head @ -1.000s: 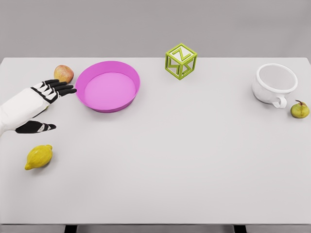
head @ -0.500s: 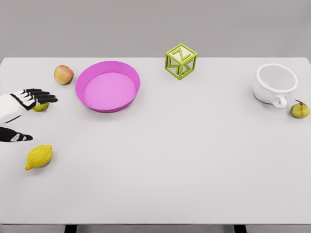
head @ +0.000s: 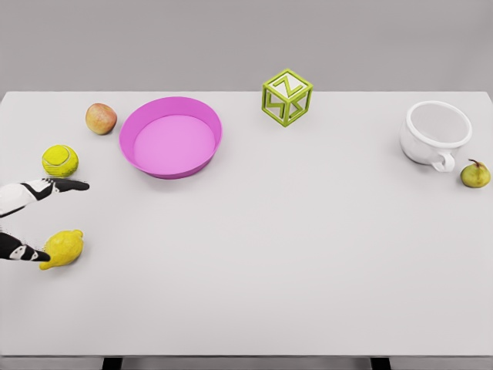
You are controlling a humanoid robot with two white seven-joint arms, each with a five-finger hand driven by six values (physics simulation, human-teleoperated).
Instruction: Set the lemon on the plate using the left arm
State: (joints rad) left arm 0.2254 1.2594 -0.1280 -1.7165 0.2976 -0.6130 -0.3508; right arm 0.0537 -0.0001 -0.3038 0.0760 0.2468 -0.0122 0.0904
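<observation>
My left hand point(head: 27, 220) spread wide at table's point(head: 269, 254) left edge, thumb touching the one lemon point(head: 64, 248), nothing held; beyond, one ball point(head: 60, 160), one apple point(head: 101, 119), one empty plate point(head: 171, 136), one block point(head: 286, 97), one empty cup point(head: 435, 132), one pear point(head: 475, 174).

Yellow lemon point(head: 63, 248), pink plate point(head: 170, 137), green cube point(head: 286, 97), white mug point(head: 434, 133).

**Setting: simulated test bench**

You are looking at a rendered test scene, not a lived-in room. A plain white tabletop point(head: 308, 254) stands before a bare grey backdrop. Unrelated props lie scattered: a pink plate point(head: 170, 137), a green letter block point(head: 286, 97), a white mug point(head: 435, 133), loose fruit.
</observation>
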